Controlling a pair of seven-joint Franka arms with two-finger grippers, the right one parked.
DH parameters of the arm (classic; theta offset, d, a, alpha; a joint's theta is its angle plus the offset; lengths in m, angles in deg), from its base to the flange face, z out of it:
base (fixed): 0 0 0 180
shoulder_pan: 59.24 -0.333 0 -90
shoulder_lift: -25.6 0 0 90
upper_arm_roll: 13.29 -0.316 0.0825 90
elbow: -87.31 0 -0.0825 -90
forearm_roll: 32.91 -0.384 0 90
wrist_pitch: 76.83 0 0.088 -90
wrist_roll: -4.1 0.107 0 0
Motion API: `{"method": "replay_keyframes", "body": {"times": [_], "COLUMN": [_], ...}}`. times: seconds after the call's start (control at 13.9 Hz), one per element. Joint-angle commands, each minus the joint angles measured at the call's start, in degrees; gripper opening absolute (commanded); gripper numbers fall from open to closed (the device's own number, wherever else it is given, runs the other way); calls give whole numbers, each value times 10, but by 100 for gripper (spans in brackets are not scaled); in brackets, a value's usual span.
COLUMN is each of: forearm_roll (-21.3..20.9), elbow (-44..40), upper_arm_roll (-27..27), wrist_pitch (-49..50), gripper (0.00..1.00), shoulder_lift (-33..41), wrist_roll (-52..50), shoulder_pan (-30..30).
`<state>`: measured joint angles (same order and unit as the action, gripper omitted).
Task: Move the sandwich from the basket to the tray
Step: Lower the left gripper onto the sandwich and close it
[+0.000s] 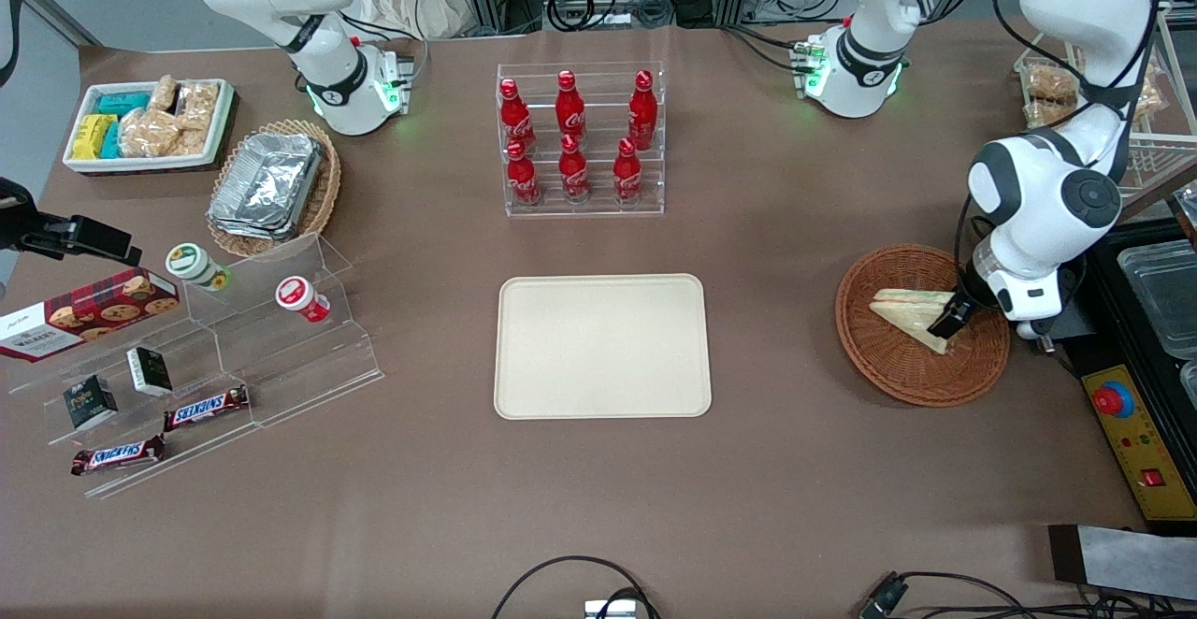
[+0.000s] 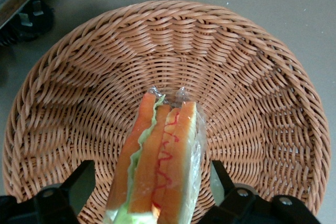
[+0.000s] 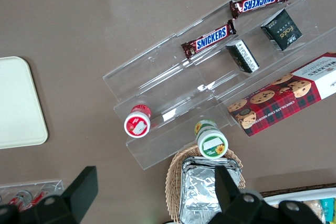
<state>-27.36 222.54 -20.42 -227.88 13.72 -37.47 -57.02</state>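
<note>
The sandwich lies in the round reddish-brown basket, its cut edge with orange-red and green filling facing the wrist camera. My gripper is low over the basket, at the sandwich's end toward the working arm. It is open, with one black finger on each side of the wrapped wedge and a gap showing on both sides. The cream tray lies flat at the table's middle, toward the parked arm from the basket, with nothing on it.
A yellow control box with a red button and clear lidded containers sit close beside the basket. A rack of red bottles stands farther from the camera than the tray. An acrylic snack stand lies toward the parked arm's end.
</note>
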Motion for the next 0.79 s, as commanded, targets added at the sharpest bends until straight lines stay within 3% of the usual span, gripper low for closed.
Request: {"method": "replay_keyframes", "body": {"times": [0.0,0.07,0.29,0.58,0.72], "forearm_roll": [6,5,5,-7,-54], "elbow": [8,8,6,-15,-43], "upper_arm_roll": [1,2,3,7,14], "wrist_pitch": [-16,-15,-11,53,120], "gripper": [41,28,17,14,14], "shoulder_lift": [2,3,5,47,80], "wrist_roll": [-9,-8,-2,1,22], "shoulder_pan": [4,5,6,6,6]}}
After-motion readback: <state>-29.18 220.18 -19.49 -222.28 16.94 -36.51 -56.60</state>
